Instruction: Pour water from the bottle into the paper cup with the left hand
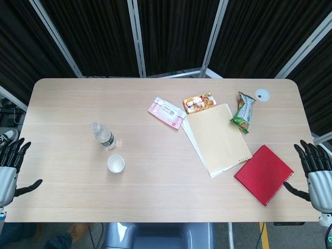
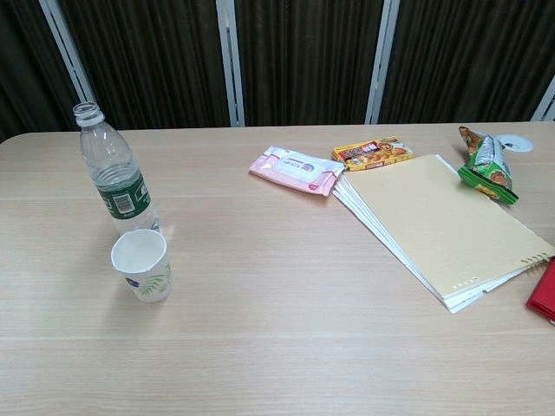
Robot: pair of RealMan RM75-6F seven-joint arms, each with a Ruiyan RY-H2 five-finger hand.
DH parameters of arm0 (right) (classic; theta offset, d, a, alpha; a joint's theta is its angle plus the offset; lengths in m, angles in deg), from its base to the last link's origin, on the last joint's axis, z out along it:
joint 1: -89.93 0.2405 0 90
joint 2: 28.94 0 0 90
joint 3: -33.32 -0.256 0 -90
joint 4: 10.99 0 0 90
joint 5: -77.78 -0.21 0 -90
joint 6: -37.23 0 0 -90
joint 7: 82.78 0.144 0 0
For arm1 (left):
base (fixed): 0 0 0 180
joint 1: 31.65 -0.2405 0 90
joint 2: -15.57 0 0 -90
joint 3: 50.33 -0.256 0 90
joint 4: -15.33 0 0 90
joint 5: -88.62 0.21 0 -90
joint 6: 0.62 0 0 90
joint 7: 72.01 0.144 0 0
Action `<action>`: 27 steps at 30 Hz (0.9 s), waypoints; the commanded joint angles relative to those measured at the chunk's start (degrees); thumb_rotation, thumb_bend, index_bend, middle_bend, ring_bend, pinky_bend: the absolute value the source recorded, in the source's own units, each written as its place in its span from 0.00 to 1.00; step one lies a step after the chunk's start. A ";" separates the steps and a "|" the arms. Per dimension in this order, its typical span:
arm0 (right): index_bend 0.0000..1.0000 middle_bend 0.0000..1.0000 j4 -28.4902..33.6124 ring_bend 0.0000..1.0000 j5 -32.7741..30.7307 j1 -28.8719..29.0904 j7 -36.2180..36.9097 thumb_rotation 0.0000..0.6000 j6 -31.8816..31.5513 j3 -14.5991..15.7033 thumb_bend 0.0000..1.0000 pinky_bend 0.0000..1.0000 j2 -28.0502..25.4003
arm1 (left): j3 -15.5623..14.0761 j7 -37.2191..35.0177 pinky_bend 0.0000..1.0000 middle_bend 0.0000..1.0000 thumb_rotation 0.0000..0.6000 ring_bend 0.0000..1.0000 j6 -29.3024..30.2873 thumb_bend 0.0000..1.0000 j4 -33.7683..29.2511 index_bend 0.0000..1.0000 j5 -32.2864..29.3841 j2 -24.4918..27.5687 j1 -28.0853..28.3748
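The left hand [image 1: 10,168] is hanging at the near left edge of the worktop [image 1: 67,98], fingers spread wide and holding nothing; it is showing only in the head view. Ahead of it and off toward the middle of the worktop, well apart from it, the paper cup [image 1: 115,164] is standing upright with its mouth open. Just beyond the cup, toward the back of the worktop, the bottle [image 1: 102,135] is standing upright, uncapped and, as far as the chest view shows, holding little water. The two are sitting close together, probably so that a lifted bottle needs only a short tilt to reach the cup's mouth. Nothing is lying between the hand and the bottle, so the reach looks open.

The right hand [image 1: 316,171] is hovering at the opposite near edge, also spread and empty, likely parked out of the way. Near it a red notebook [image 1: 263,174] is lying flat, with a tan pad [image 1: 215,137], wet wipes [image 1: 167,112] and snack packets [image 1: 243,111] further off.
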 commanded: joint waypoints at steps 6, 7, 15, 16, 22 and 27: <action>0.00 0.00 -2.31 0.00 1.46 -1.15 0.46 1.00 0.93 -0.97 0.00 0.00 1.40 | -0.29 -1.44 0.00 0.00 1.00 0.00 -2.32 0.00 -1.39 0.00 -0.92 1.62 0.58; 0.00 0.00 -2.45 0.00 1.51 -1.23 0.59 1.00 1.00 -1.06 0.00 0.00 1.45 | -0.23 -1.86 0.00 0.00 1.00 0.00 -2.65 0.00 -1.21 0.00 -0.86 1.51 0.82; 0.00 0.00 -2.02 0.00 2.11 -1.01 4.31 1.00 2.73 -1.73 0.00 0.00 0.56 | 4.57 -14.66 0.00 0.00 1.00 0.00 -14.58 0.00 4.71 0.00 -3.30 -2.83 10.25; 0.00 0.00 -2.10 0.00 2.19 -0.86 4.32 1.00 3.15 -1.89 0.00 0.00 0.45 | 5.68 -17.71 0.00 0.00 1.00 0.00 -16.59 0.00 6.56 0.00 -3.70 -4.26 12.19; 0.00 0.00 -1.96 0.00 0.91 0.18 4.38 1.00 6.56 -2.94 0.00 0.00 0.73 | 8.91 -29.68 0.00 0.00 1.00 0.00 -22.45 0.00 17.69 0.00 -5.53 -13.94 18.57; 0.00 0.00 -3.33 0.00 -1.29 0.36 4.13 1.00 9.43 -3.59 0.00 0.00 1.36 | 10.45 -34.38 0.00 0.00 1.00 0.00 -27.44 0.00 26.81 0.00 -7.87 -21.19 22.94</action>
